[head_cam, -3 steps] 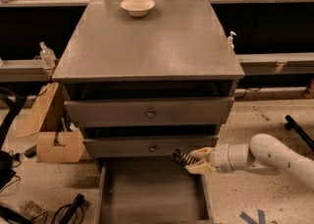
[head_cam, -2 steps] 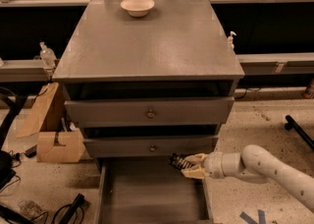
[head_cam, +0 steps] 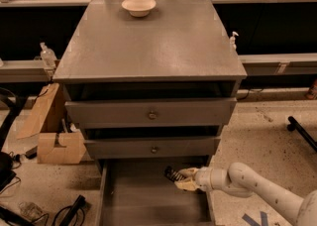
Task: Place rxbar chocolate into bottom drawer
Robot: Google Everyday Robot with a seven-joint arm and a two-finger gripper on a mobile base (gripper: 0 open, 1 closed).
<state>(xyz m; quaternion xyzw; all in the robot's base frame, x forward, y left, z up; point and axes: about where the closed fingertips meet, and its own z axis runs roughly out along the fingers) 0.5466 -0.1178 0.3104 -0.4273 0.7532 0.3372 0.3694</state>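
Note:
The bottom drawer of the grey cabinet is pulled out, a shallow grey tray. My gripper reaches in from the right over the drawer's right half, just below the front of the middle drawer. Its pale fingers are shut on the rxbar chocolate, a small dark bar whose end sticks out to the left of the fingertips. The bar is held above the drawer floor.
A white bowl stands at the back of the cabinet top. The top drawer is shut. Cardboard boxes and cables lie on the floor to the left. A dark bar lies on the floor at right.
My arm has moved left and lower, bringing the gripper and the bar from beside the drawer's right edge to over its inside.

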